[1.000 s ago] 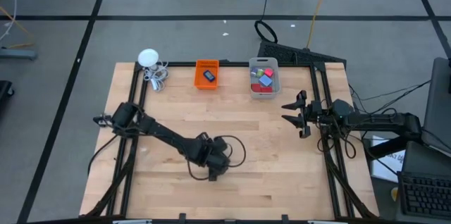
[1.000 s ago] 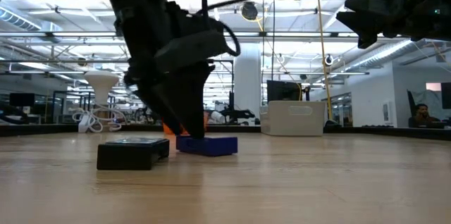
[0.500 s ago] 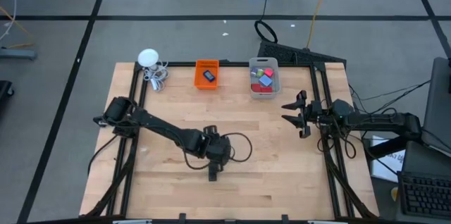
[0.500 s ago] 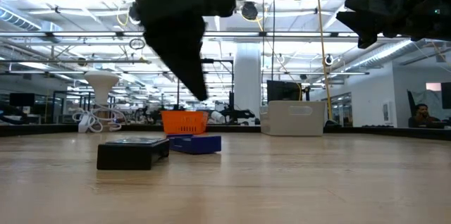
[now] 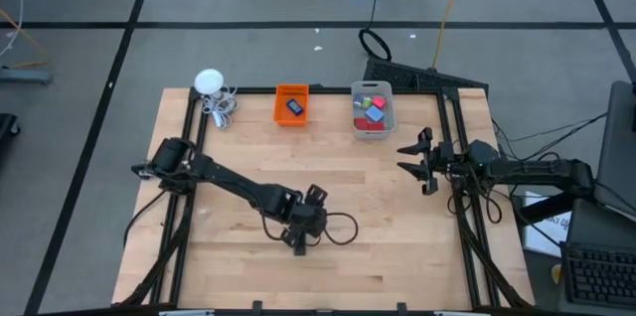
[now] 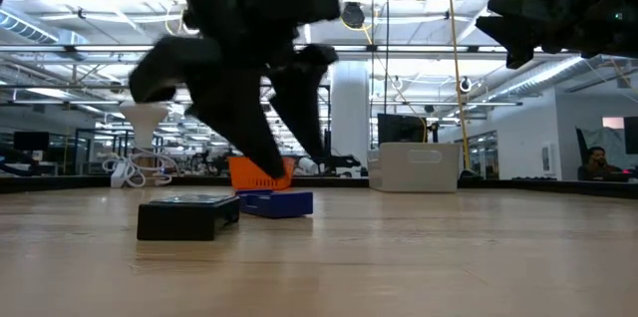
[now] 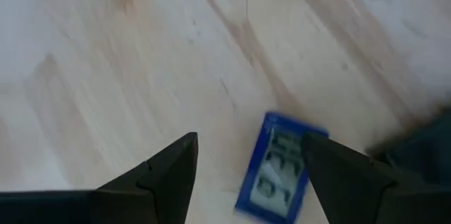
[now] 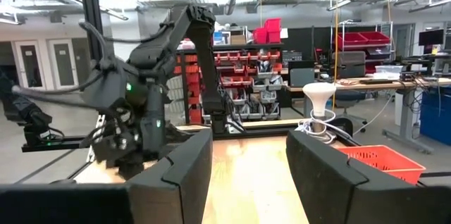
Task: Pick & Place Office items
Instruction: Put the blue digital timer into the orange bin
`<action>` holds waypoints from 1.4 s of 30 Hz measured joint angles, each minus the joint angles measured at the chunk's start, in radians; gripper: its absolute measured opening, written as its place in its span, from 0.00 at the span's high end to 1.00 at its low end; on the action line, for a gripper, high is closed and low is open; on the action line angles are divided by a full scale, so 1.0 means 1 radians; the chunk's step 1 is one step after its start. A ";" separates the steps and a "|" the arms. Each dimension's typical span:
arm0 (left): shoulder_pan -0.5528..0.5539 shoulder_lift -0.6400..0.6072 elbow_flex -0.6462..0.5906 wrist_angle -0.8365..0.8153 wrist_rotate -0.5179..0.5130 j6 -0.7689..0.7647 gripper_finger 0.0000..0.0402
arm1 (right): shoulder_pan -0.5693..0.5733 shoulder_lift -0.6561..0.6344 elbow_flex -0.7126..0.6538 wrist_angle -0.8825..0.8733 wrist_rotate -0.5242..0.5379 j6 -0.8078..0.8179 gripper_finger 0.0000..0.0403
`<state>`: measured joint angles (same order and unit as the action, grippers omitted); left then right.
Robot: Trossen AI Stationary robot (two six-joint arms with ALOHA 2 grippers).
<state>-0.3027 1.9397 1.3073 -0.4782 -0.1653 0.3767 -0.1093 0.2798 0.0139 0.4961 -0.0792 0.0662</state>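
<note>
A wide workshop is seen behind the wooden table [image 5: 388,207]. At its far edge stand the orange bin [image 5: 291,104] and grey bin [image 5: 372,107]. The left gripper [image 7: 250,168] is held wide and empty above the blue block [image 7: 280,166], a black block [image 6: 187,215] just beside. Pickup seems underway: descent, then closing. The right gripper [image 5: 412,160] waits, parted.
</note>
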 joint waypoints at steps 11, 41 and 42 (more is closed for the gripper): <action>0.023 0.042 0.000 -0.007 0.087 -0.019 0.36 | 0.000 0.000 0.000 -0.005 0.000 0.000 0.58; 0.120 -0.006 0.007 0.007 0.128 -0.372 0.36 | 0.000 0.007 0.000 0.000 0.000 0.000 0.58; 0.117 -0.002 0.007 0.008 0.127 -0.356 0.36 | 0.000 0.007 0.000 0.000 0.000 0.000 0.58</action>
<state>-0.1861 1.9381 1.3144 -0.4703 -0.0381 0.0211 -0.1097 0.2867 0.0139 0.4965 -0.0792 0.0662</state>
